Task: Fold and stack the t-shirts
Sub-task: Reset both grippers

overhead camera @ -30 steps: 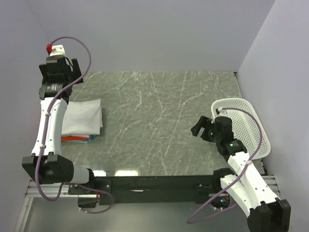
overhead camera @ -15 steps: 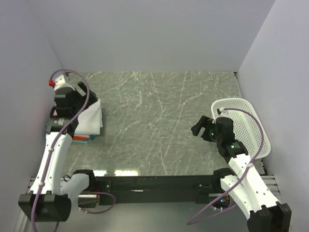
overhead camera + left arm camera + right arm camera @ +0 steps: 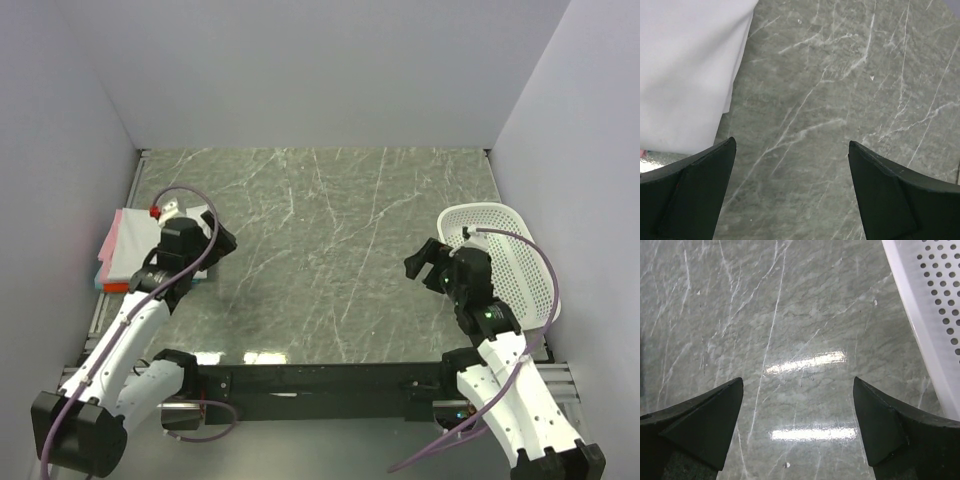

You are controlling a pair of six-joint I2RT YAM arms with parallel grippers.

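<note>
Shirts (image 3: 122,243) lie stacked at the left of the desk (image 3: 330,230), just left of your left hand (image 3: 208,246), which gapes wide and empty. Your right hand (image 3: 425,262), spread and empty too, hangs well apart by the basket (image 3: 482,210).

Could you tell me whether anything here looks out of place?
Only mildly: in the t-shirt stack at the left, pink, teal and orange-red layers peek out unevenly from under the white shirt. Nothing looks spilled or damaged.
</note>
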